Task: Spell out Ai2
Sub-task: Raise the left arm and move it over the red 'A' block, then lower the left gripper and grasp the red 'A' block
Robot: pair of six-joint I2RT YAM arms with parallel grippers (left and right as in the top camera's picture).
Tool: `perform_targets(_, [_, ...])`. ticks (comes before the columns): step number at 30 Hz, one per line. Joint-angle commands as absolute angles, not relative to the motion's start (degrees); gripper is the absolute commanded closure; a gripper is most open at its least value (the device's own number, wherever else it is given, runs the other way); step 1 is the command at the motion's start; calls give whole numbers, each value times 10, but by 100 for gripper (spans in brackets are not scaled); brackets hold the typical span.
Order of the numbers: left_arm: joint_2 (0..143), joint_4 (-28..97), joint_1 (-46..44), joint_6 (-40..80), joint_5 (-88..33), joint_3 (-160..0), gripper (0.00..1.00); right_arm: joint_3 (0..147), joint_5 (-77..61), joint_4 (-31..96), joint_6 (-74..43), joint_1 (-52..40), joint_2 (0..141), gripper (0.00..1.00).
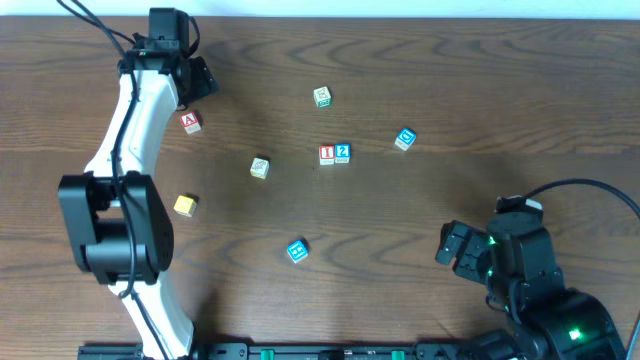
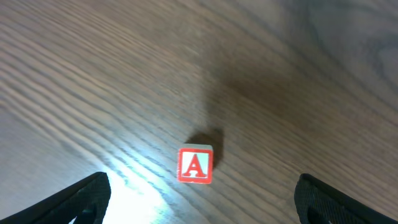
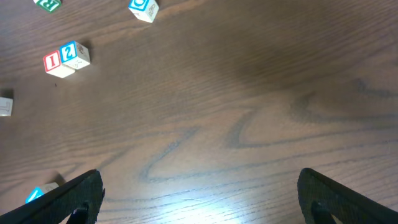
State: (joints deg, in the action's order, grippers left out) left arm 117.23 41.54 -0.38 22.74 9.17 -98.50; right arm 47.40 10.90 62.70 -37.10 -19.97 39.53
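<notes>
Right wrist view, cropped at 11 o'clock: green block (image 3: 48, 4); at 9 o'clock: pale block (image 3: 5, 104); half hidden at 8 o'clock: blue block (image 3: 37, 194). Left wrist view, cut by bottom edge: left gripper (image 2: 202, 202).

This looked like a robotics lab bench rather than a home or a shop. A dark brown wood-grain table (image 1: 420, 60) carried two machine arms: a tall white-and-black jointed arm (image 1: 130, 120) on the left and a squat black arm (image 1: 530, 265) on the right, which showed small green indicator lights (image 1: 575, 335). Loose black cables (image 1: 580, 182) trailed from the arms, and a black mounting rail with green fittings (image 1: 265, 351) ran along the table's near edge. Small painted letter-and-number cubes (image 1: 327, 154) lay scattered on the surface. The left wrist view showed a bright patch of reflected light (image 2: 134, 186) on the wood.
</notes>
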Motion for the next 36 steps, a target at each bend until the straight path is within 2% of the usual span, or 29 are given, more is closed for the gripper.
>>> perform_targets(1, [1201, 425, -2, 234, 64, -1004, 4, 474, 111, 626, -381, -203, 394, 1])
perform_targets(10, [1242, 464, 1, 247, 60, -1007, 4, 474, 111, 626, -381, -203, 394, 1])
perform_targets(36, [1242, 435, 1, 250, 59, -1001, 5, 474, 111, 626, -381, -203, 394, 1])
